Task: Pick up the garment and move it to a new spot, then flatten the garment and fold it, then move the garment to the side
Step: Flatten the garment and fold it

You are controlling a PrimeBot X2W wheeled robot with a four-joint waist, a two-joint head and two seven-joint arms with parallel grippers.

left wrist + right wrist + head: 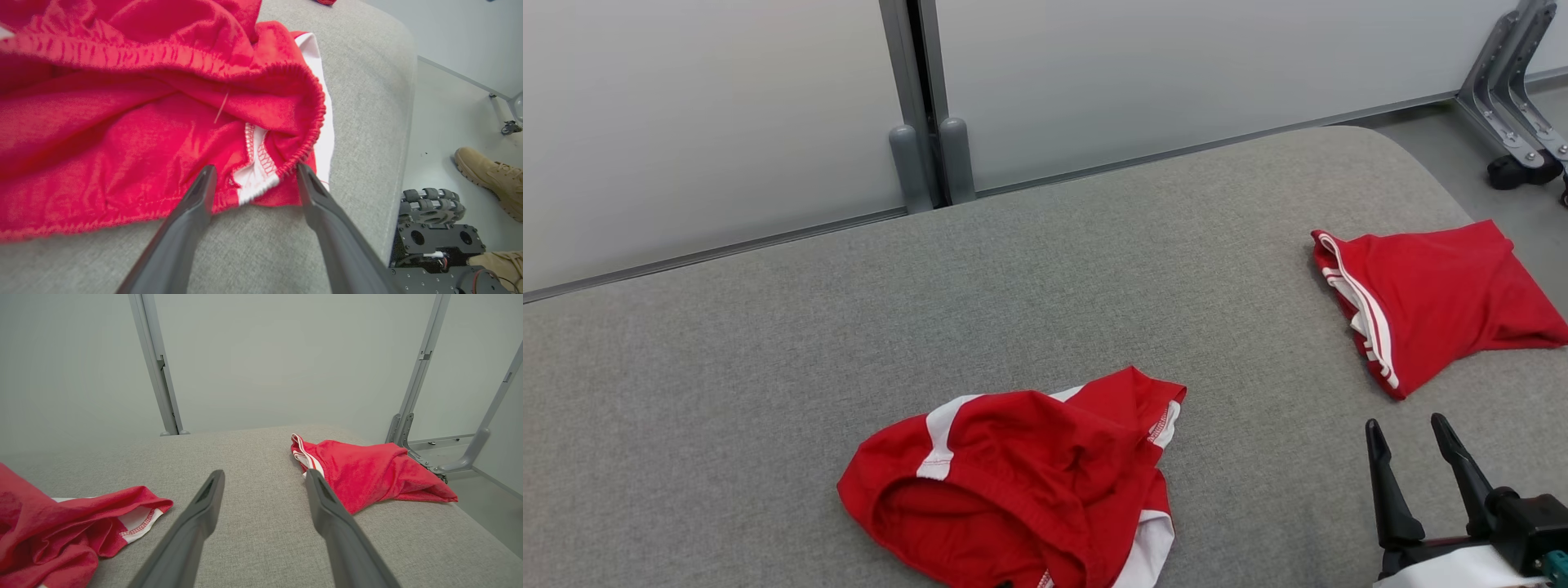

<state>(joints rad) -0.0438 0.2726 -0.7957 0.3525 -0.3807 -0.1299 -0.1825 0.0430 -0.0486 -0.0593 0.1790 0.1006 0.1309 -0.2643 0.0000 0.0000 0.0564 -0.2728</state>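
Head view: crumpled red shorts (pixel 1021 482) lie at the near middle of the grey padded table (pixel 768 343), with bare padding stretching left and far of them. A second red garment (pixel 1429 302) (loosely folded, white-striped) sits close to the right edge. Between the two, the right gripper (pixel 1405 421) hovers released over bare padding. Left wrist view: the left gripper (pixel 256 166) is spread wide, grasping nothing, its tips at the shorts' elastic waistband near the table's rounded edge.
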